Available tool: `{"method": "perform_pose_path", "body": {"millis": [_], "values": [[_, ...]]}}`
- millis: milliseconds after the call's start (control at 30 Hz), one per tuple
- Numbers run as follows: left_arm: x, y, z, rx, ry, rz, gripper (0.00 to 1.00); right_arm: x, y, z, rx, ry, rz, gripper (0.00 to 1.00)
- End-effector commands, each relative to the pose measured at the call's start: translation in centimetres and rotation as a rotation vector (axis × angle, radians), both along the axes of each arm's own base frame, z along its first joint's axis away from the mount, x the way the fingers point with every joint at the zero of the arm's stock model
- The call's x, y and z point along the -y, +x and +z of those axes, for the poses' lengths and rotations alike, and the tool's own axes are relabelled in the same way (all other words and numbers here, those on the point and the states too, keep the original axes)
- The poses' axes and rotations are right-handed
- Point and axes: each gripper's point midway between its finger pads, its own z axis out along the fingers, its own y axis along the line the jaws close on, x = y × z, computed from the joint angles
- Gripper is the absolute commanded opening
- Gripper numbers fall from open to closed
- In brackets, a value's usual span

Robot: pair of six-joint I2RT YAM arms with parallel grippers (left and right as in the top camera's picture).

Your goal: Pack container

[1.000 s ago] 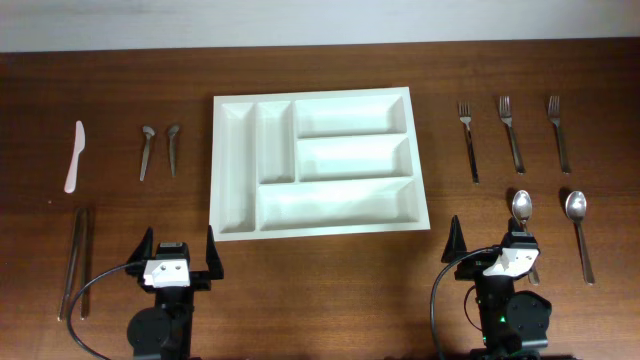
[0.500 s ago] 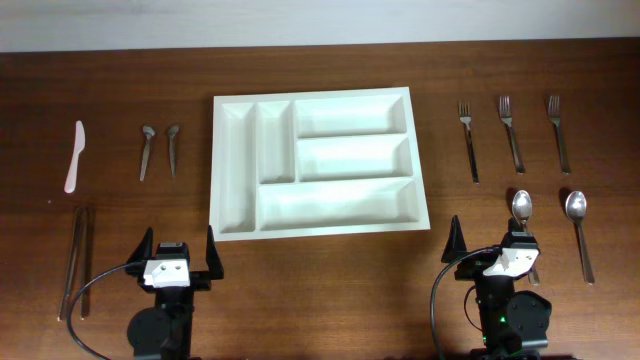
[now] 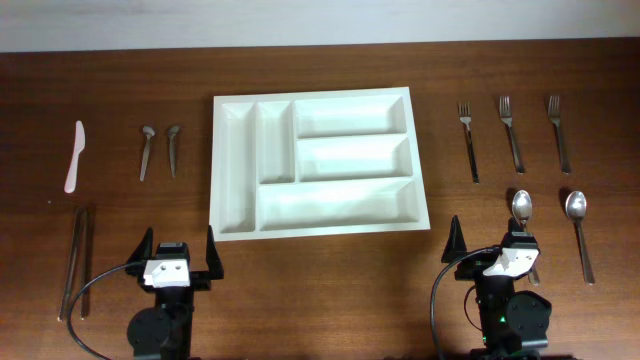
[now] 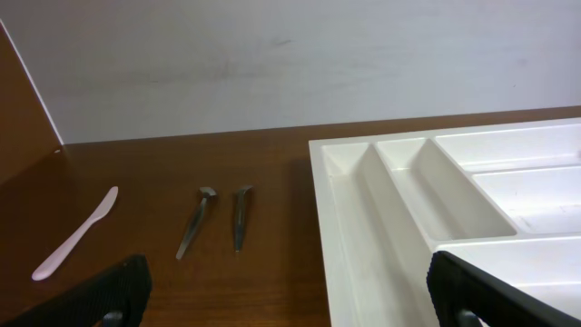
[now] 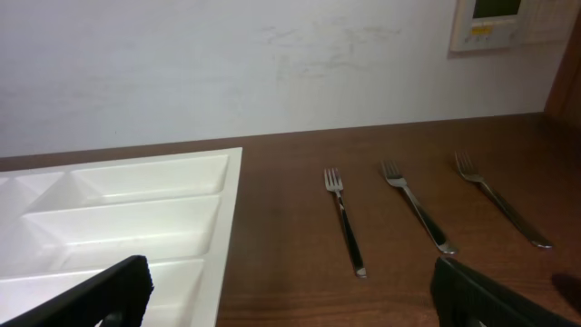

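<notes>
The container (image 3: 320, 231), a large white tray with five compartments, lies in the middle of the table with nothing in it. It also fills the right of the left wrist view as the container (image 4: 338, 227) and the left of the right wrist view as the container (image 5: 232, 218). My left gripper (image 3: 179, 240) stands open just in front of the tray's near left corner, touching nothing. My right gripper (image 3: 490, 238) is open past the near right corner. Both grippers, left (image 4: 290, 304) and right (image 5: 290, 304), show bare table between their fingers.
Three forks (image 3: 511, 133) lie right of the tray, with two spoons (image 3: 578, 225) nearer me; one spoon (image 3: 523, 215) is partly under my right gripper. On the left lie a white plastic knife (image 3: 74, 157), two small spoons (image 3: 146, 150) and two long thin sticks (image 3: 75, 260).
</notes>
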Motion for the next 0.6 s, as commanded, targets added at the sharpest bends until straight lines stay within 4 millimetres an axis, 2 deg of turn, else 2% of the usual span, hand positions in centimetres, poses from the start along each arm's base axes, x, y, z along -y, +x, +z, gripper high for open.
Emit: {"method": "perform_pose_path", "body": {"millis": [0, 167, 333, 400, 500, 533, 567], "values": [[-0.1, 0.0, -0.2, -0.003, -0.01, 0.006, 0.99, 0.2, 0.0, -0.2, -0.002, 0.005, -0.008, 0.99], [-0.1, 0.0, -0.2, -0.003, -0.01, 0.006, 0.99, -0.8, 0.0, -0.2, -0.002, 0.014, 0.048, 0.99], [-0.1, 0.0, -0.2, -0.003, -0.01, 0.006, 0.99, -2.9, -0.1, 0.6, 0.024, 0.109, 0.169, 0.99], [-0.1, 0.0, -0.2, -0.003, -0.01, 0.006, 0.99, -3.0, -0.2, 1.3, 0.039, 0.102, 0.174, 0.99], [-0.1, 0.0, -0.2, -0.003, -0.01, 0.006, 0.99, -3.0, -0.5, 3.5, 0.085, 0.04, 0.176, 0.99], [-0.1, 0.0, -0.2, -0.003, -0.01, 0.006, 0.99, -2.2, -0.7, 5.2, 0.105, -0.009, 0.134, 0.99], [-0.1, 0.0, -0.2, -0.003, -0.01, 0.006, 0.99, -1.4, -0.7, 6.1, 0.1, -0.018, 0.085, 0.99]]}}
